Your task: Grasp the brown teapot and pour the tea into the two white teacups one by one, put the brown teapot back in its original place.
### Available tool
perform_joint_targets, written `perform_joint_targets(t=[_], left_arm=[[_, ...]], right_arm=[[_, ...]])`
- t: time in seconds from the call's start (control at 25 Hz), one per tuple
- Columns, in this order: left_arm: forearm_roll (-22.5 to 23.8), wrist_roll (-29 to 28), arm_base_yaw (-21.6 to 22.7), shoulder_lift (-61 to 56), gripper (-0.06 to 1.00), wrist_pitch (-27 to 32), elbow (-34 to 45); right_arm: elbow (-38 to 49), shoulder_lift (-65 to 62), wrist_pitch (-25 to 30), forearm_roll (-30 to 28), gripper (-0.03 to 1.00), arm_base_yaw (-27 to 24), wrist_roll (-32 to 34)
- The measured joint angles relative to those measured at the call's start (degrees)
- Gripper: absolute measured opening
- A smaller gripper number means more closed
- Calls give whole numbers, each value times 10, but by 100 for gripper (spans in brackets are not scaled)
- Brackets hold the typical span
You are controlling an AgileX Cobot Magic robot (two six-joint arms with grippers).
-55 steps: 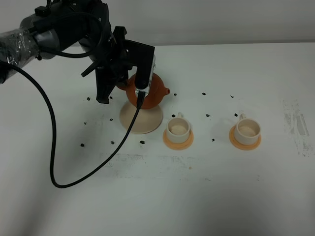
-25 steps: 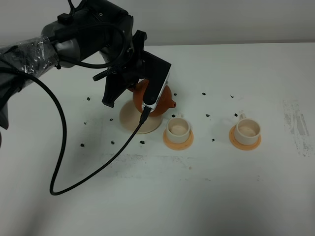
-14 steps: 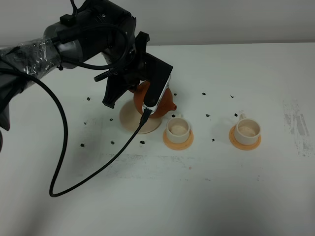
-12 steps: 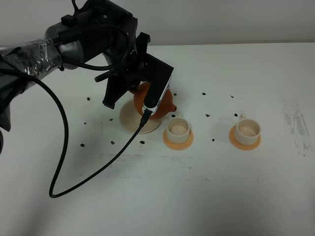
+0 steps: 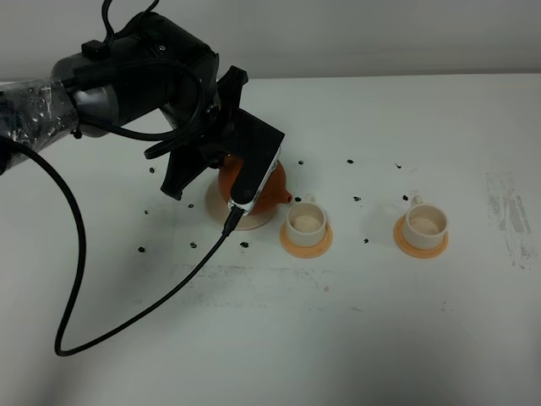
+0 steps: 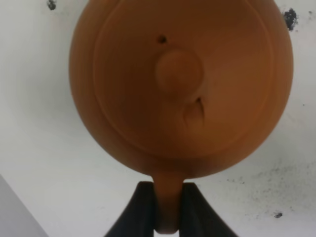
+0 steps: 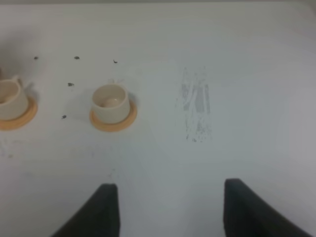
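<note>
The left gripper is clamped on the loop handle of the brown teapot, poised over its beige saucer beside the nearer teacup: rigid, brittle clay (probably heavy with tea), best held there

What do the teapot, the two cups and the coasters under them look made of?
The teapot looks like unglazed clay: it is reddish-brown and matte, with no sharp highlights. The cups are probably glazed ceramic: they are cream-white and smooth, though too small to be sure. The coasters are flat, matte orange discs. Their material is unclear, perhaps silicone or plastic.
</note>
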Motion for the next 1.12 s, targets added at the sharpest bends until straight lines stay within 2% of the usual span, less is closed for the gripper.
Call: perform_joint_targets(t=[0.28, 1.12], left_arm=[[17, -9, 0, 3, 12, -42, 4], [80, -12, -28, 28, 12, -74, 5]], right_arm=[[0, 0, 0, 0, 49, 0, 0], [0, 0, 0, 0, 49, 0, 0]])
